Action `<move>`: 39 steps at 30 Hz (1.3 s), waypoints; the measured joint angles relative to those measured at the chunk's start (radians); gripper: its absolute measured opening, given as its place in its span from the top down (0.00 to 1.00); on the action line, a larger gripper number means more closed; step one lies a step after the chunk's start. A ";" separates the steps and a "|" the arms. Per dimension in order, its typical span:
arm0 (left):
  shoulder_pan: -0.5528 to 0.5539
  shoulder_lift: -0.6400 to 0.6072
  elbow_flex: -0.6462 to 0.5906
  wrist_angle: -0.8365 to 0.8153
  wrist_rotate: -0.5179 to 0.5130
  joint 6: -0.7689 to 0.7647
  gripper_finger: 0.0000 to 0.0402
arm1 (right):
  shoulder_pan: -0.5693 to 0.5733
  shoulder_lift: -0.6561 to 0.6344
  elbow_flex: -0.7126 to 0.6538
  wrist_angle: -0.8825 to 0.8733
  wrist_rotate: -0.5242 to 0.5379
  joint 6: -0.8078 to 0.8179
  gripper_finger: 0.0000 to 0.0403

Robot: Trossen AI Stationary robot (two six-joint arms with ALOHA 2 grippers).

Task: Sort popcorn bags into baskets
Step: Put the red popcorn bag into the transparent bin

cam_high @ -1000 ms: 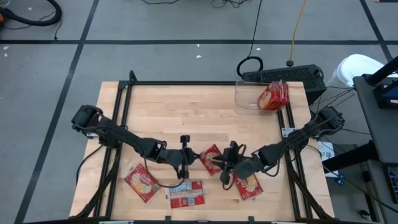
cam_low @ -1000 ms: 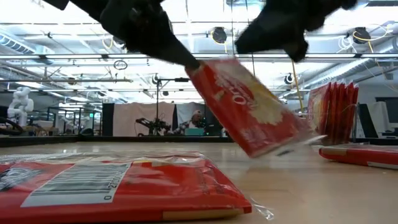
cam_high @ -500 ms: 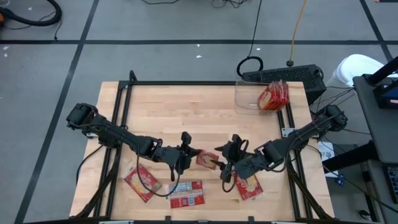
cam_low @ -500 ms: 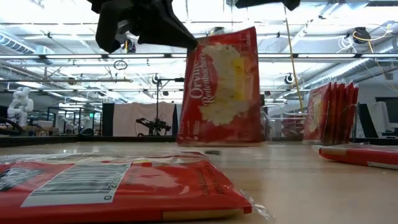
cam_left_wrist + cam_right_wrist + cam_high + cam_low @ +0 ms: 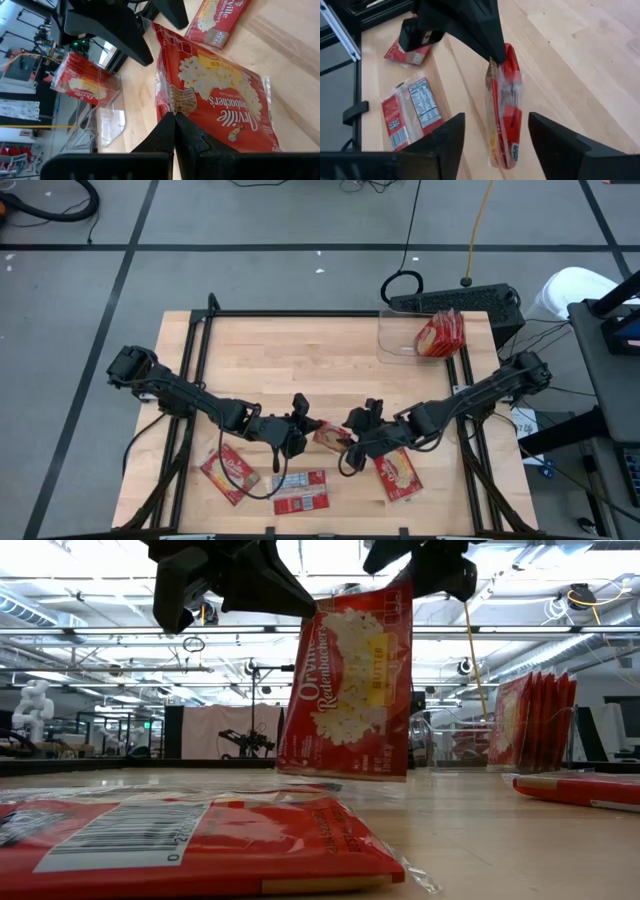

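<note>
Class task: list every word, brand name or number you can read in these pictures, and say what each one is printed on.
"Orville Redenbacher's": on the upright flat red popcorn packet pinched by the left gripper.
"Butter": yellow panel on that packet; faint.
"Orville": on the red packet lying beyond it.
Barcode digits on the nearest flat packet: too blurred.

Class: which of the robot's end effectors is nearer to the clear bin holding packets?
Right. The right end effector sits mid-table on the clear bin's side; the left end effector is farther across, pinching the upright popcorn bag.

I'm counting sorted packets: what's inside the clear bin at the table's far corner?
The clear bin holds red popcorn bags standing on edge, bunched at one end. They overlap, so an exact count is hidden.
</note>
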 joint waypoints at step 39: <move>0.021 0.000 0.000 0.031 -0.004 0.035 0.98 | -0.118 0.005 -0.140 0.124 -0.151 0.009 0.94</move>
